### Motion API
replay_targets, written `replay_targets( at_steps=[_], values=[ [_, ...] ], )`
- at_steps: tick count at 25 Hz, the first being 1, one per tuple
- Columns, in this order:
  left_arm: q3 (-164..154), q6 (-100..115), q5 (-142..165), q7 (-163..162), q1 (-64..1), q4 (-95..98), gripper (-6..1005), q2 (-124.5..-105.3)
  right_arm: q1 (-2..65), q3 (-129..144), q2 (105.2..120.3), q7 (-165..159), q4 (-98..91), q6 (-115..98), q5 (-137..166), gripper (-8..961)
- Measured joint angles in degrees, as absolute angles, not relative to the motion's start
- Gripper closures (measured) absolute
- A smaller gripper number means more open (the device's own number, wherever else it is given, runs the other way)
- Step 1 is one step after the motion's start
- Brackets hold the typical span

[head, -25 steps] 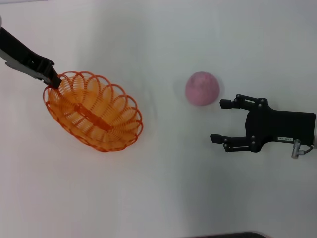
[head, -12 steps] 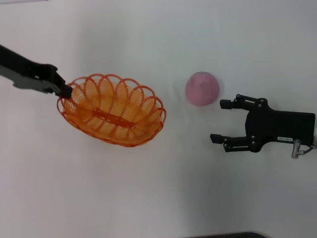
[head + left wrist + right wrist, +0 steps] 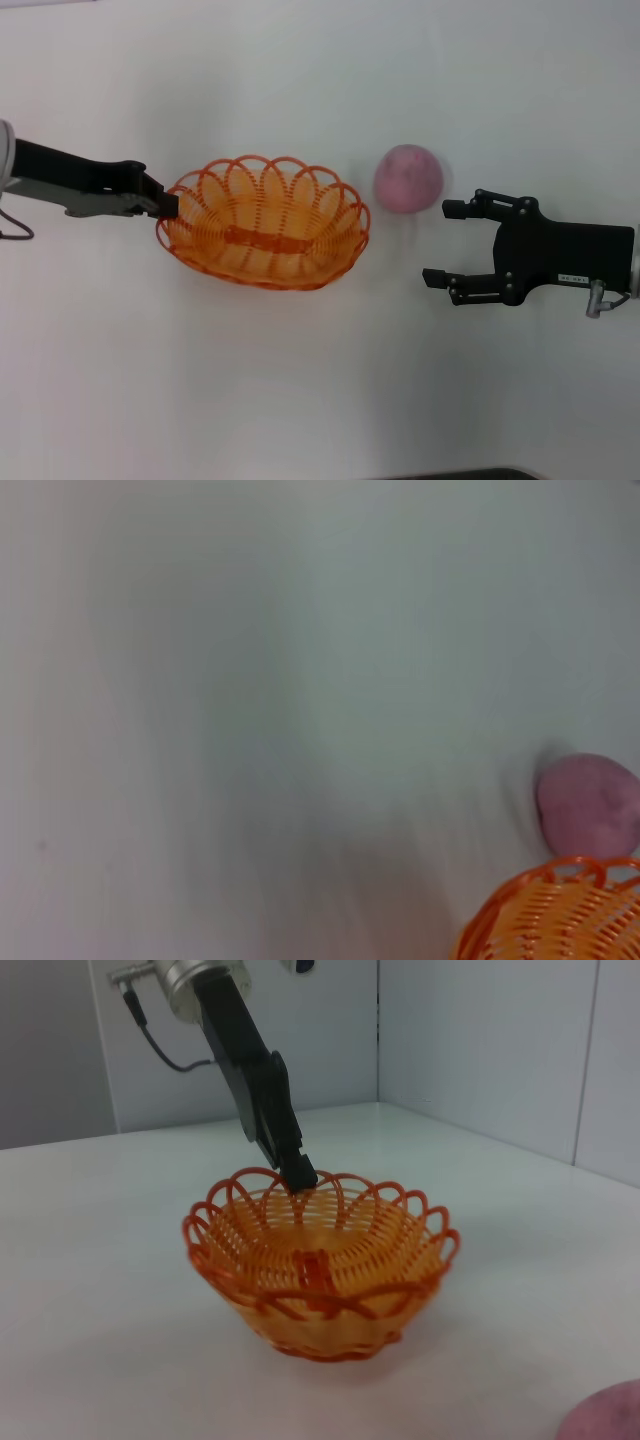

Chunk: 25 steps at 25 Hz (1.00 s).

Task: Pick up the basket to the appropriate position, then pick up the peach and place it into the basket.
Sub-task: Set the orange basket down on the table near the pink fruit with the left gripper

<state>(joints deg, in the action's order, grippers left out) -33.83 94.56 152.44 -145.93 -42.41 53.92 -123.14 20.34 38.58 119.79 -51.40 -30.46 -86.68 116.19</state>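
The orange wire basket is in the middle of the head view, held by its left rim. My left gripper is shut on that rim; it also shows in the right wrist view gripping the far rim of the basket. The dull-pink peach lies on the table just right of the basket, apart from it. It also shows in the left wrist view beyond the basket's rim, and at the corner of the right wrist view. My right gripper is open, right of and slightly nearer than the peach.
The white table spreads around everything. In the right wrist view grey wall panels stand behind the table's far edge.
My left gripper has carried the basket to the right, and the basket has turned from slanted to level. It is now close to the peach. The right arm has not moved.
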Motion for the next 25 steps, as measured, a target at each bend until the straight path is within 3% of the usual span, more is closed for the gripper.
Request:
replay_targets(
  at_steps=[3,13,25],
  values=[
    [-34.1,93.7,150.2,-146.0,-40.2,55.4,956,-124.17,20.4,38.6,119.79,-51.4,-30.4,-86.7,116.2,21],
    [-39.4,86.4,143.2,-146.6,-32.5,54.9,957,-124.32,19.8,38.6,119.79,-51.4,-30.3,-86.7,116.2,21],
    [-41.9,84.9,141.5,-146.9,-31.8,55.2,956,-124.32,20.3,38.6,119.79,-51.9,-30.4,-86.7,116.3,21]
  ],
)
